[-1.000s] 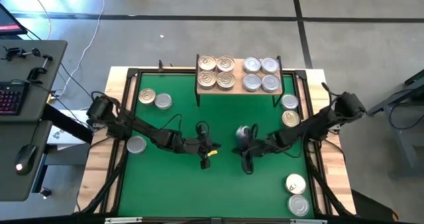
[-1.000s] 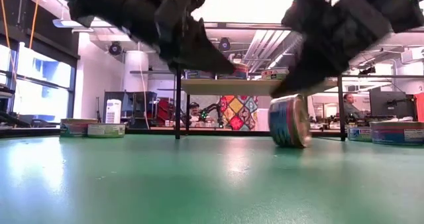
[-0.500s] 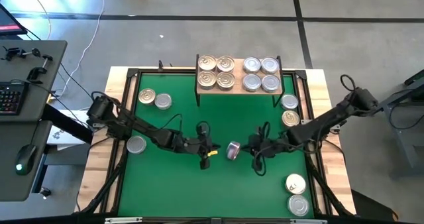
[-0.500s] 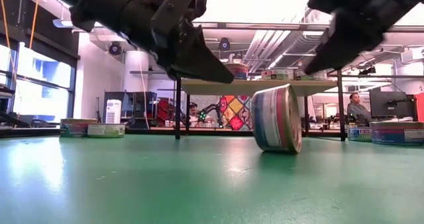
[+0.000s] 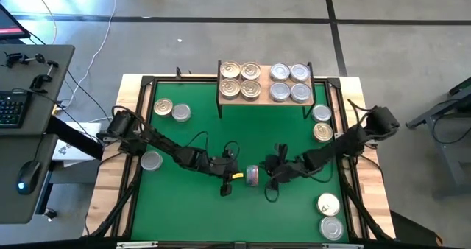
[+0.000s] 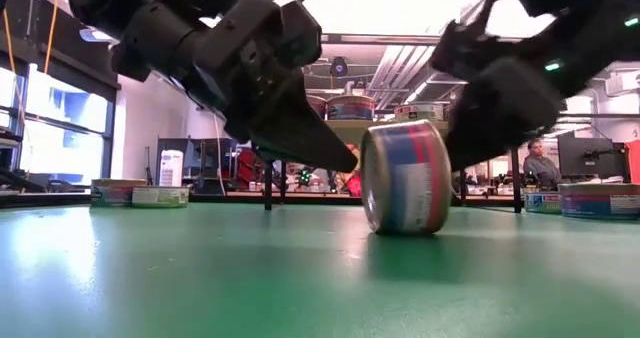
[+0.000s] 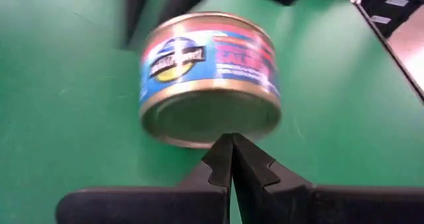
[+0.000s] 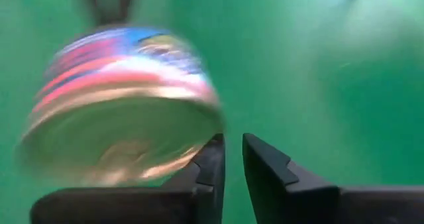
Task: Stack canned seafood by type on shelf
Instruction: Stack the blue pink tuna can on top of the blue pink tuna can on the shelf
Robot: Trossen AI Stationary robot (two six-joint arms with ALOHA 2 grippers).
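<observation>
a can on edge stands on its rim near the middle of the green mat, lid faces pointing sideways, with a blue, red and white label around its wall. the left tool sits just beside it on one side and the right tool just beside it on the other; the low view shows the can between the two dark fingertips, free of both as far as can be seen. the left wrist view shows the left tool's fingers pressed together, tips meeting just short of the can's gold-toned end, holding nothing. the right wrist view shows the right tool's fingers almost together with a narrow gap, also empty, the blurred can lying to one side of them.

the shelf at the far edge of the mat carries four golden-lidded tins on one half and four silver-lidded tins on the other. loose tins lie flat on the mat near the left arm, beside the shelf on the right, and in the near right corner.

step in hand, as judged: righting or recovering the can on edge, before it joins its type on the shelf. the next move probably calls for tipping the can flat, or for one tool to spread its fingers and close across the can's wall, since the can may roll if nudged.
</observation>
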